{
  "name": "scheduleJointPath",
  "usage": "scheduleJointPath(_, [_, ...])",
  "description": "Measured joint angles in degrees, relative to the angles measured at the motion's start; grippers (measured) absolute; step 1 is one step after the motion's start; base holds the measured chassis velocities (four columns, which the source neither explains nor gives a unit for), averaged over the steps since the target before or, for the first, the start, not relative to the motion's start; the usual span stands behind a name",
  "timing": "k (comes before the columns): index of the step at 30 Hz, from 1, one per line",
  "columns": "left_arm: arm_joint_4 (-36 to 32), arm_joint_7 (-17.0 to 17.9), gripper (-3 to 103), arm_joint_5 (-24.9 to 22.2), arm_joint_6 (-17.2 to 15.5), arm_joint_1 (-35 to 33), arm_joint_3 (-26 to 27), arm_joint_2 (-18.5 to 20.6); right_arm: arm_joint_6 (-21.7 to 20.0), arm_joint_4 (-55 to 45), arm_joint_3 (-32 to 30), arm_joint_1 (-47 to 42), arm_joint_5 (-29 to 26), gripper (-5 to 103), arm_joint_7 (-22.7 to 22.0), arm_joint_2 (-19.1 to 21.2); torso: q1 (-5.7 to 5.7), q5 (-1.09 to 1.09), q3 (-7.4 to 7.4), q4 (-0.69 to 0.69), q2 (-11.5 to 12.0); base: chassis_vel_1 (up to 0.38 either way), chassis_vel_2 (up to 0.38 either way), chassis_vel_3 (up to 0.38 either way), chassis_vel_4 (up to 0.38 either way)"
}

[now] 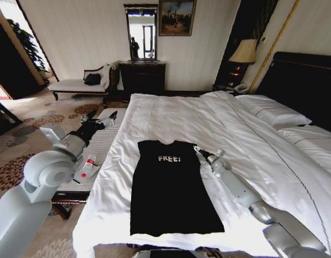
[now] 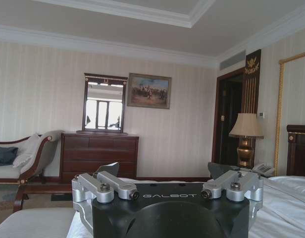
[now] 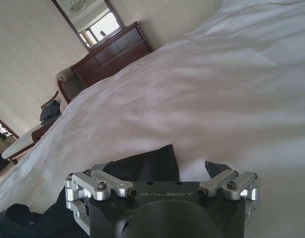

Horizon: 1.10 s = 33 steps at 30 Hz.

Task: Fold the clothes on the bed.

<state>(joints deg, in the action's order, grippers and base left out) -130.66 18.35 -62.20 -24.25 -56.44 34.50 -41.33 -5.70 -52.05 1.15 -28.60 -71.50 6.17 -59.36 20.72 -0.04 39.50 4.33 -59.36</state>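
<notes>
white bed (image 1: 171, 115), one black t-shirt (image 1: 168, 185), two open tools

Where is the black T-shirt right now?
In the head view, the black T-shirt lies flat on the bed, near its foot edge, with the right gripper beside its shoulder.

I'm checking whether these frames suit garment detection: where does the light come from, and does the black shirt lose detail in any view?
Head view: daylight floods in from the far left, the white bed looks bright, and the T-shirt is near-uniform black with only its lettering legible. Right wrist view: the shirt is a dark mass before the right pincer, its folds barely showing. Left wrist view: even indoor light, with the mirror glaring.
</notes>
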Motion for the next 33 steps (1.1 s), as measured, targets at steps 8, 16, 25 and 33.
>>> scheduleJointPath(8, [-1.0,0.4,100,-0.3,0.1,-1.5,2.2,0.5,0.3,2.2,0.6,1.6,0.7,95,1.4,-1.6,0.01,0.0,0.0,0.0,0.0,0.0,0.0,0.0,0.0])
scheduleJointPath(16, [-1.6,0.6,100,-0.3,0.2,-3.0,3.4,0.6,1.1,3.8,1.1,2.0,3.1,68,3.4,-1.7,0.0,0.01,0.0,0.0,0.0,0.0,0.0,0.0,0.0])
scheduleJointPath(25, [-1.6,0.6,100,0.6,0.2,-3.7,3.1,-0.1,1.9,2.9,0.9,1.0,4.6,36,4.6,-0.5,0.0,0.0,0.0,0.0,0.0,0.0,0.0,0.0,0.0])
scheduleJointPath(33, [-1.8,0.8,100,0.8,0.2,-3.7,3.1,-0.3,2.6,2.7,1.1,0.8,6.1,14,5.3,0.6,0.0,0.01,0.0,0.01,0.0,0.0,0.0,0.0,0.0])
